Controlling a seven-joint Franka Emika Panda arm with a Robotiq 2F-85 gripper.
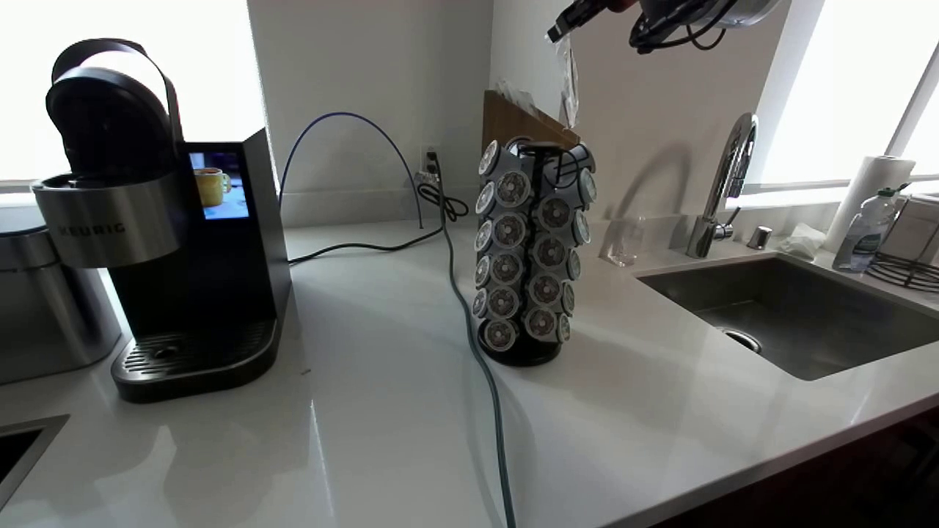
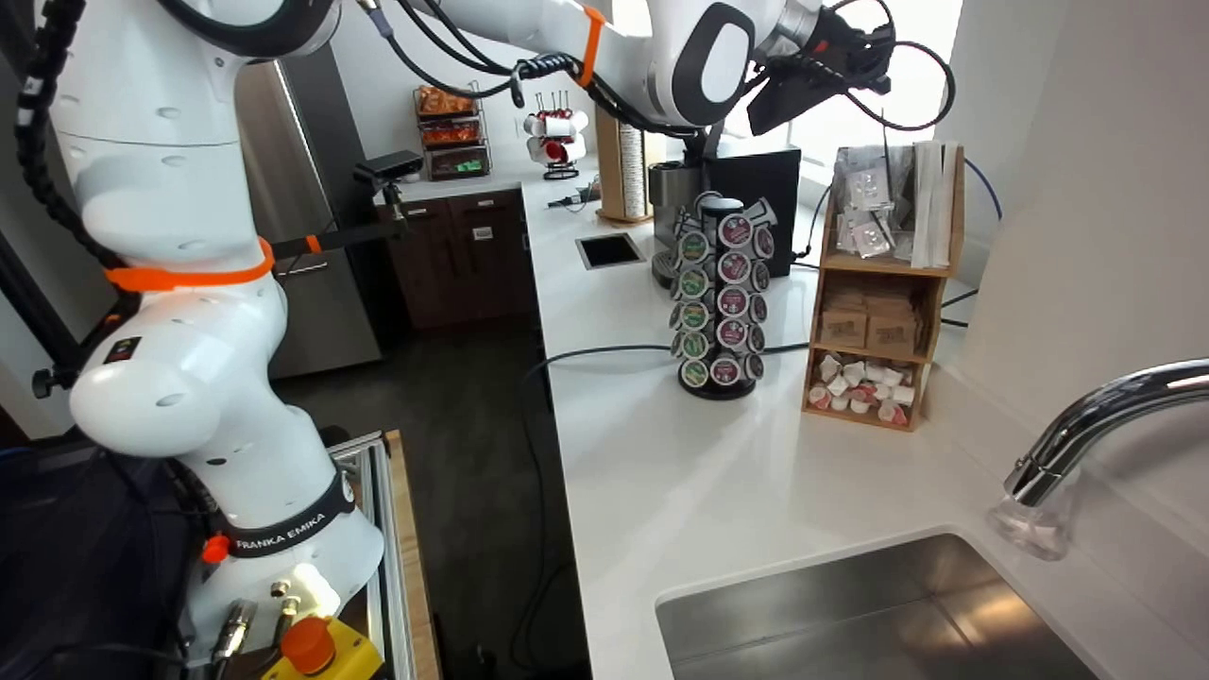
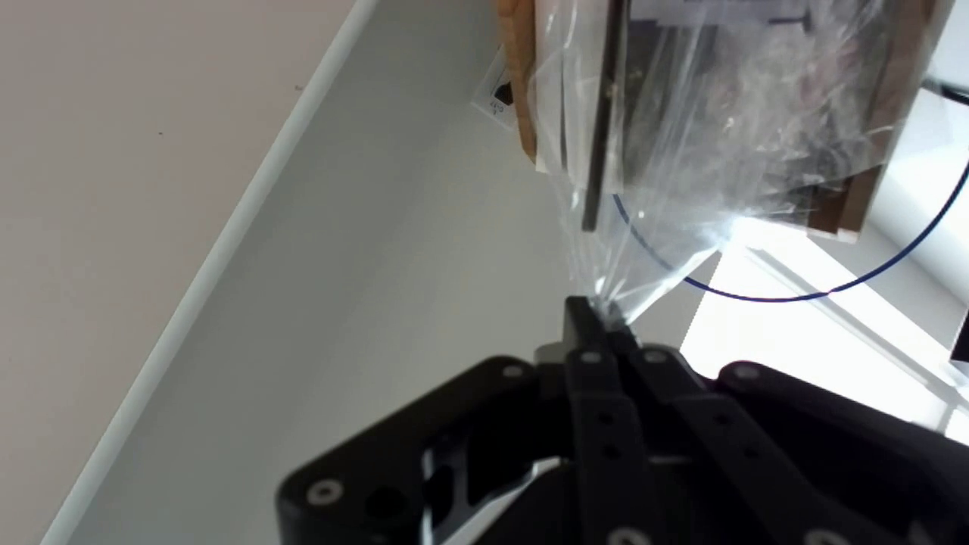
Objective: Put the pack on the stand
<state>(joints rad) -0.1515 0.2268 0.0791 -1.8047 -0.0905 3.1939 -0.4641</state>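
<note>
My gripper is shut on the top edge of a clear plastic pack, which hangs down from the fingertips. A dark thin stick shows through the pack. In the exterior views the gripper is high above the wooden stand. The pack hangs upright, and its lower end overlaps the stand's top edge. The stand has three compartments; the top one holds clear packets and white sleeves. I cannot tell whether the pack touches the stand, or separate it from the packets behind.
A black coffee-pod carousel stands beside the wooden stand. A coffee maker is further along the counter. A cable crosses the counter. A sink and faucet are on the opposite side, with walls behind the stand.
</note>
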